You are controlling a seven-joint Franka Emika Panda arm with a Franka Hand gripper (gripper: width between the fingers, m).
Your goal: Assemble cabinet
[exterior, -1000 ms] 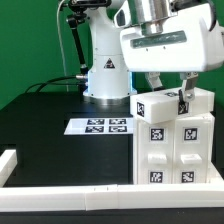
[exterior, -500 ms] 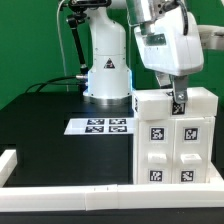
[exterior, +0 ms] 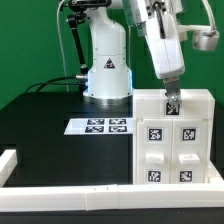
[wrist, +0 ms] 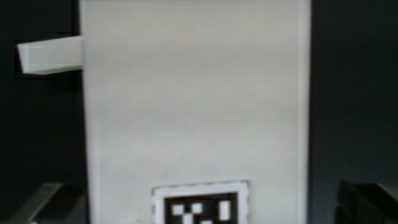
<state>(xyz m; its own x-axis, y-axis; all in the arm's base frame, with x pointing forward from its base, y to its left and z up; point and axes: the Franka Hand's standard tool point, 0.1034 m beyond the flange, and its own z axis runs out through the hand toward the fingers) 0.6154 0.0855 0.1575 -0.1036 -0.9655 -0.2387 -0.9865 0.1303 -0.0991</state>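
Observation:
The cabinet point(exterior: 178, 140) is a large white box standing at the exterior view's right, its face of two tagged panels turned to the camera. My gripper point(exterior: 170, 100) hangs right over its top edge, pointing down, with the hand turned edge-on. In the wrist view the cabinet's white body point(wrist: 196, 100) fills the middle, with a tag point(wrist: 199, 206) close to the gripper point(wrist: 210, 208). The dark fingers point(wrist: 365, 205) stand on either side of the body, with a dark gap on one side. The jaws look partly open and hold the cabinet's top block. A small white tab point(wrist: 50, 57) sticks out from the body's side.
The marker board point(exterior: 100, 126) lies flat on the black table between the arm's base point(exterior: 108, 75) and the cabinet. A long white rail point(exterior: 60, 200) runs along the front edge, and another rail end point(exterior: 8, 162) stands at the exterior view's left.
The hand has turned about its vertical axis from broad-on to edge-on while staying over the cabinet's top. The cabinet's top block has turned with the hand, into line with the cabinet.

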